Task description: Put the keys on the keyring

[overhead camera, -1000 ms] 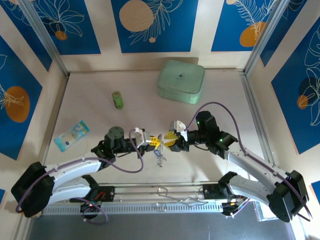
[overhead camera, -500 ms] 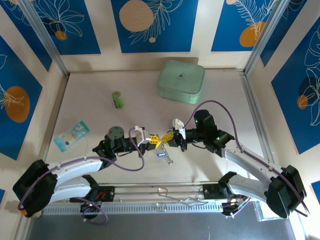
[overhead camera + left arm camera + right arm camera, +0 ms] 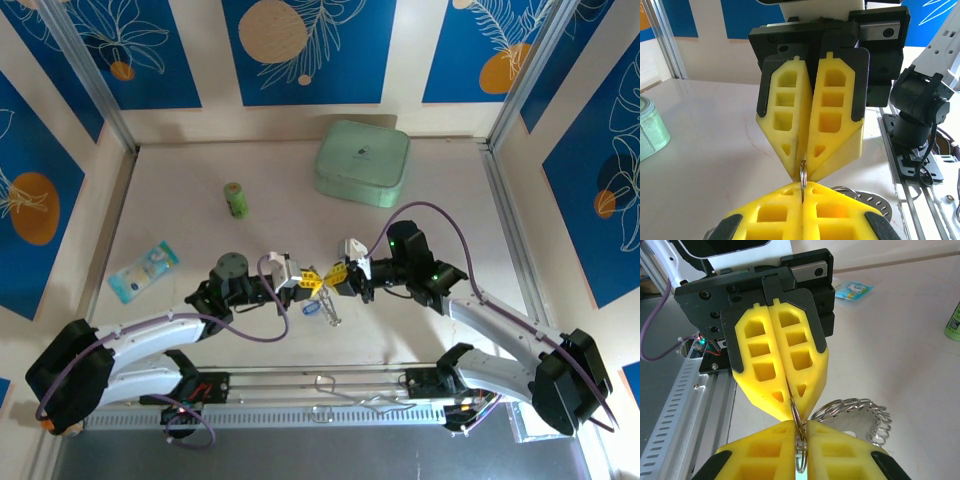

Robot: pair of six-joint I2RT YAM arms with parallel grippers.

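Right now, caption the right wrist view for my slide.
Tip to tip, the left gripper and right gripper pinch a thin ring, keyring beside.

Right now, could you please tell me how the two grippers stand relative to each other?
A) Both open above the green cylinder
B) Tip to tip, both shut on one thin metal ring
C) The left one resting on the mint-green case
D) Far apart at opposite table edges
B: the top view shows the left gripper and the right gripper meeting tip to tip, and the right wrist view shows yellow fingers closed on one thin metal ring.
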